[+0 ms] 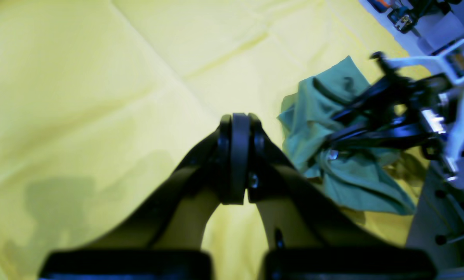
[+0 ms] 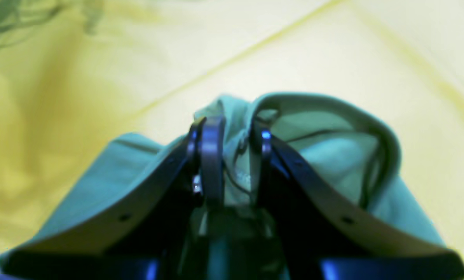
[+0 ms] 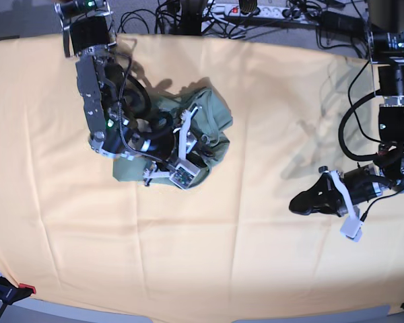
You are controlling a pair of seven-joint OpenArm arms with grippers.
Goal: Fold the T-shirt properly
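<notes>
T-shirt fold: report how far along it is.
Done: nothing. The T-shirt lies in a crumpled heap on the yellow cloth, with no flat panels or folds. In hand: the right gripper is on the heap with fabric bunched between its fingers. The left gripper is shut, empty and well away from it. Left: spreading it flat and all the folds.

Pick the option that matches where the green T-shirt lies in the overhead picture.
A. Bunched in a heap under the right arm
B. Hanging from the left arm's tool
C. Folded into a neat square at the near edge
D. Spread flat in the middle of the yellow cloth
A: the T-shirt is a crumpled heap under the right arm, whose tool has fabric between its fingers; the left tool sits apart over bare yellow cloth.
</notes>
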